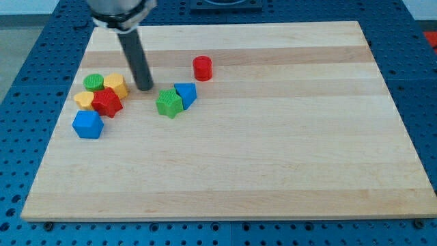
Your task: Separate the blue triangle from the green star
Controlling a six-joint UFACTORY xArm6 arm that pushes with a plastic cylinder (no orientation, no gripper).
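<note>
The blue triangle [186,93] lies on the wooden board left of centre, touching the green star [168,103], which sits just below and to its left. My tip [145,87] rests on the board a short way to the left of and slightly above the green star, apart from it, with the dark rod rising towards the view's top left. The tip is between the star and the cluster of blocks at the left.
A red cylinder [203,68] stands above and right of the triangle. At the left sit a green cylinder [93,83], a yellow block [116,85], a second yellow block [84,100], a red star [107,102] and a blue cube [87,125]. The board's left edge [65,116] is close by.
</note>
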